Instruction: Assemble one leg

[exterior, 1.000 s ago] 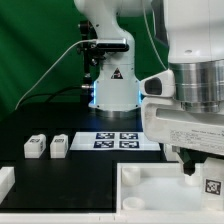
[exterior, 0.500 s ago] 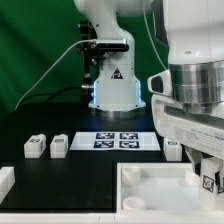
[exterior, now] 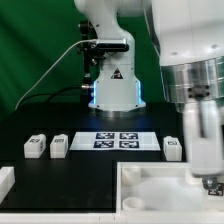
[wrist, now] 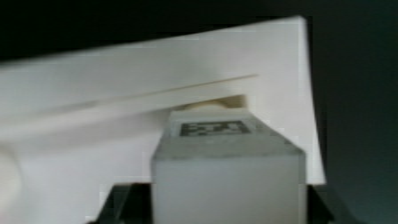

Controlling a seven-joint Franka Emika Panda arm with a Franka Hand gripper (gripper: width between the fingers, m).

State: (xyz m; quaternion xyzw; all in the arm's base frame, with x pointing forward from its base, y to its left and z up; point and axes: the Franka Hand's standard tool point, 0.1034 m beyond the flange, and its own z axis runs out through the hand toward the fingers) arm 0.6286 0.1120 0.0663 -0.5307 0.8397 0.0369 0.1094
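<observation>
In the wrist view my gripper (wrist: 222,208) is shut on a white leg (wrist: 222,165), whose black-and-white tag faces the camera. The leg stands on the large white tabletop (wrist: 125,100), near a shadowed recess at one of its corners. In the exterior view the gripper (exterior: 208,178) hangs low over the tabletop (exterior: 150,178) at that view's right; the held leg is mostly hidden there by the hand. Three more legs lie on the black table: two at the exterior view's left (exterior: 36,146) (exterior: 59,146) and one at its right (exterior: 173,149).
The marker board (exterior: 122,139) lies behind the tabletop in front of the robot's base (exterior: 112,90). A white part (exterior: 5,180) sits at the exterior view's lower left edge. A green backdrop stands behind.
The hand has turned about its wrist over the tabletop's right side, still holding the leg. The loose legs have not moved.
</observation>
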